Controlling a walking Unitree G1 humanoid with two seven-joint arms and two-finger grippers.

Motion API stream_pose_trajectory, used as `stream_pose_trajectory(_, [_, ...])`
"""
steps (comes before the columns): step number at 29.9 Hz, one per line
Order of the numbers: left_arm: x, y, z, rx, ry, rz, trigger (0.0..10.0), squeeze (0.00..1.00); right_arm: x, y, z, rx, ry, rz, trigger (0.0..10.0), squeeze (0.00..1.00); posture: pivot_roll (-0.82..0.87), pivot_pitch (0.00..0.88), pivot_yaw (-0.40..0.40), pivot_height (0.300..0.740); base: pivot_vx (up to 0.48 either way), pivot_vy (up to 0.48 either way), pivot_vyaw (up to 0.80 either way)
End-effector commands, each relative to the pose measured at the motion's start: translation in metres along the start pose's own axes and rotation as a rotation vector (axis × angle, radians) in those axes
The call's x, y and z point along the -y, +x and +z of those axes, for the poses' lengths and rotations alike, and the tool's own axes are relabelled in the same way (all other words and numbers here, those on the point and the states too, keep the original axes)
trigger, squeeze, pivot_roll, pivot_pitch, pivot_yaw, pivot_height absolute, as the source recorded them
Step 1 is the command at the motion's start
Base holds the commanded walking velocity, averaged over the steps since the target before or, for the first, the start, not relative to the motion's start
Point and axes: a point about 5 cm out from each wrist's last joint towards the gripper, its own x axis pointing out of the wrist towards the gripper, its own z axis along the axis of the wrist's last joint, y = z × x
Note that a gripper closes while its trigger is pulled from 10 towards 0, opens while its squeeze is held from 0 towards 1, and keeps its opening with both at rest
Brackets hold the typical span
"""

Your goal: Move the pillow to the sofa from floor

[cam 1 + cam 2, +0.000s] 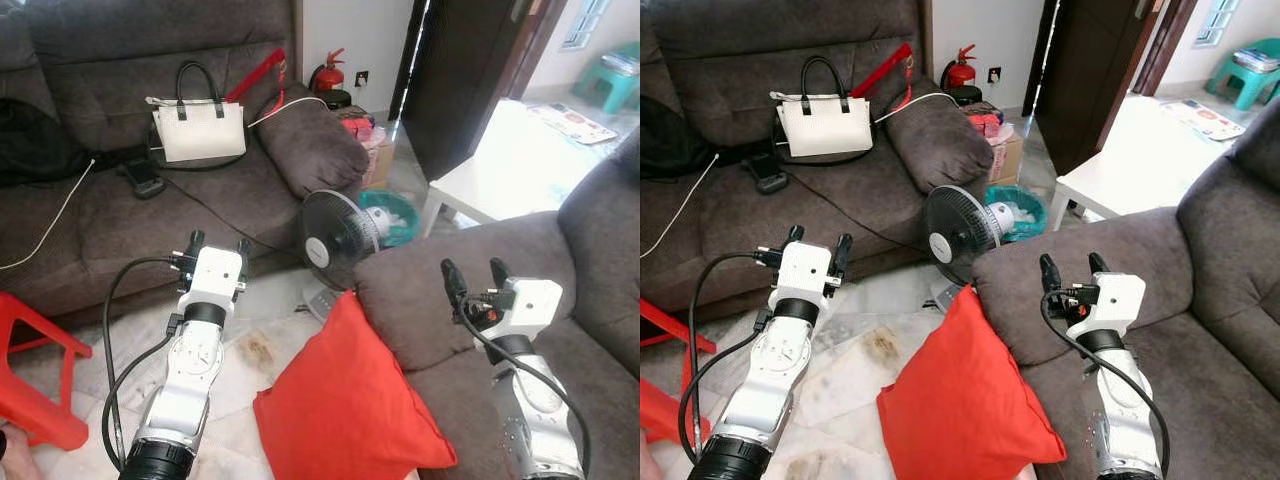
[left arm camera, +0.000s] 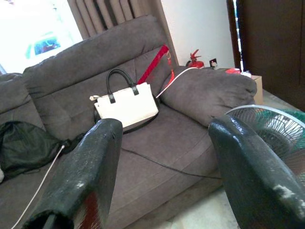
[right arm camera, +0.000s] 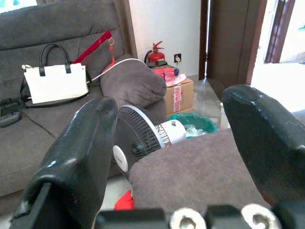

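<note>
Leaning against the sofa [image 1: 440, 300], a plump red pillow [image 1: 345, 400] sits between both wide-spread claws.

The pillow [image 1: 345, 400] at lower centre is showing plain orange-red. The sofa [image 1: 110, 215] across the upper left is looking dark grey-brown, the handbag [image 1: 198, 128] on it cream with black handles. The fan [image 1: 333, 236] is appearing black with a white hub.
</note>
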Motion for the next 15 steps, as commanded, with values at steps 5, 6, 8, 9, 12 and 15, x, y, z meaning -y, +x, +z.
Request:
stream_pose_trajectory(5, [0.0007,0.0021,0.0035,0.02,-0.007,-0.007,10.0,0.0,-0.0003,0.0042,0.0055,0.01,-0.006,0.002,10.0,0.0,0.08,0.0,-0.049,0.74,0.0,0.0,0.0])
stream_pose_trajectory(6, [0.0,0.0022,0.0034,0.02,-0.006,-0.007,10.0,0.0,-0.0012,0.0047,0.0057,0.011,-0.005,0.002,10.0,0.0,0.08,0.0,-0.048,0.74,0.0,0.0,0.0])
stream_pose_trajectory(8, [-0.0016,0.0025,0.0028,0.021,-0.003,-0.006,10.0,0.0,-0.0033,0.0049,0.0061,0.012,-0.001,0.005,10.0,0.0,0.09,0.0,-0.046,0.74,0.0,0.0,0.0])
stream_pose_trajectory(9, [-0.0022,0.0027,0.0024,0.021,-0.002,-0.005,10.0,0.0,-0.0041,0.0048,0.0061,0.012,-0.001,0.006,10.0,0.0,0.08,0.0,-0.046,0.74,0.0,0.0,0.0])
stream_pose_trajectory(12, [-0.0025,0.0041,0.0027,0.023,0.001,-0.006,10.0,0.0,-0.0037,0.0038,0.0054,0.009,0.0,0.006,10.0,0.0,0.08,0.0,-0.045,0.74,0.0,0.0,0.0])
stream_pose_trajectory(15, [-0.0006,0.0076,0.0047,0.03,0.0,-0.012,10.0,0.0,-0.0018,0.0035,0.0041,0.004,-0.001,0.003,10.0,0.0,0.08,0.0,-0.04,0.74,0.0,0.0,0.0])
